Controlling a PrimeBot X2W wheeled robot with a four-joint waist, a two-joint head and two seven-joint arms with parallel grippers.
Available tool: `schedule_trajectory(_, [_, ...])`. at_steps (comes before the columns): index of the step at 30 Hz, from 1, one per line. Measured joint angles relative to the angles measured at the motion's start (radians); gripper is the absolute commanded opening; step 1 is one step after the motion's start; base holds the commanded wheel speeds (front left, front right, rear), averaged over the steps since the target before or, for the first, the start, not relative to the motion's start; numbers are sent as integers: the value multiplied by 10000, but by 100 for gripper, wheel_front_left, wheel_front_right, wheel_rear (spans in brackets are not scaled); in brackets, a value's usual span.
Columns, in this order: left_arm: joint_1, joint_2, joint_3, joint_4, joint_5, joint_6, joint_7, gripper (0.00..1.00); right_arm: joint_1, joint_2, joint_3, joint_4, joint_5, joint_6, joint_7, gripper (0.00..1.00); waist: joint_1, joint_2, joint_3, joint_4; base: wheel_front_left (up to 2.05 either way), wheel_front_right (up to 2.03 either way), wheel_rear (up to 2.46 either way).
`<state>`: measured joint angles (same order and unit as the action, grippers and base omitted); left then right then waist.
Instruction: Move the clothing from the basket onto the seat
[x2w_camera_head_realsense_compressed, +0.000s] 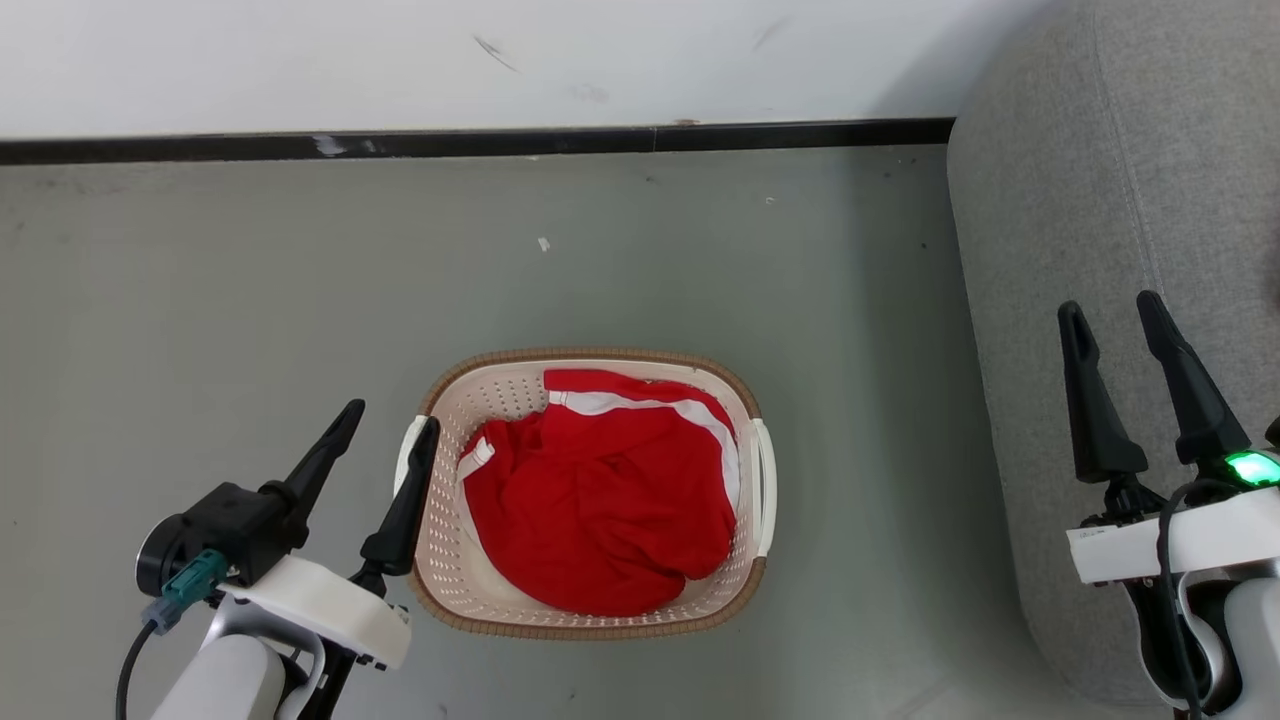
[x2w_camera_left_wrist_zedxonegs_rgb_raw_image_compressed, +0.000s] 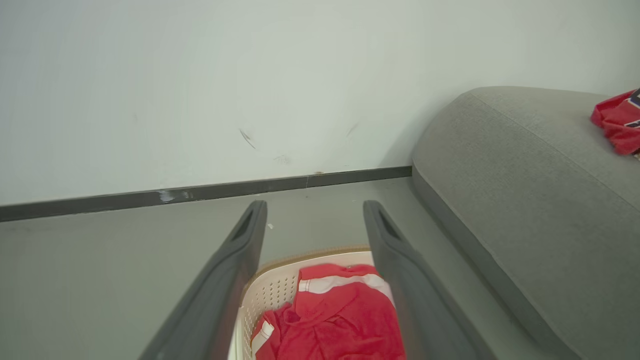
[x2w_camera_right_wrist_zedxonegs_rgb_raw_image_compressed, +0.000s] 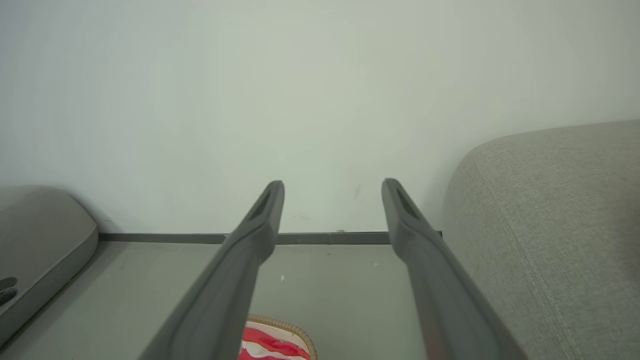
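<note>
The large grey woven-fabric seat (x2w_camera_head_realsense_compressed: 1100, 200) with its rounded corner fills the right side of the head view. In the left wrist view a crumpled red piece (x2w_camera_left_wrist_zedxonegs_rgb_raw_image_compressed: 619, 124) with dark markings already lies on the seat at the right edge. On the plain grey-green floor (x2w_camera_head_realsense_compressed: 250, 300), lower centre of the head view, stands the oval cream perforated plastic basket (x2w_camera_head_realsense_compressed: 590, 628) with a brown ribbed rim. It holds the bunched red clothing (x2w_camera_head_realsense_compressed: 600, 500) with white trim, heaped over most of its floor.

The left gripper (x2w_camera_head_realsense_compressed: 392, 414) sits at the lower left with its fingers spread and empty. Its inner finger crosses the basket's white side handle (x2w_camera_head_realsense_compressed: 408, 450); whether they touch I cannot tell. The right gripper (x2w_camera_head_realsense_compressed: 1108, 303) is at the right edge over the seat, also spread and empty.

The step in hand looks like the reach into the basket, and the left gripper is best placed for it:
- Come down over the raised folds near the heap's middle, away from the perforated wall.
- Pinch deep enough to take several layers.
- Lift until the trailing cloth clears the rim, or the light basket may tip or drag.
</note>
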<state>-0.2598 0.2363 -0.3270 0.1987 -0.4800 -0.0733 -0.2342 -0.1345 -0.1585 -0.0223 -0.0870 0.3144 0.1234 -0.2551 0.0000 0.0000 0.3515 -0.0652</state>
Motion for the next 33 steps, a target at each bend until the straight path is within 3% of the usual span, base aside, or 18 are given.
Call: schedule_trajectory(33, [-2399, -161, -1055, 1139, 516, -362, 493, 100, -2523, 167, -345, -955, 382, 0, -2, 100, 0, 0, 2761, -687, 0, 0, 0])
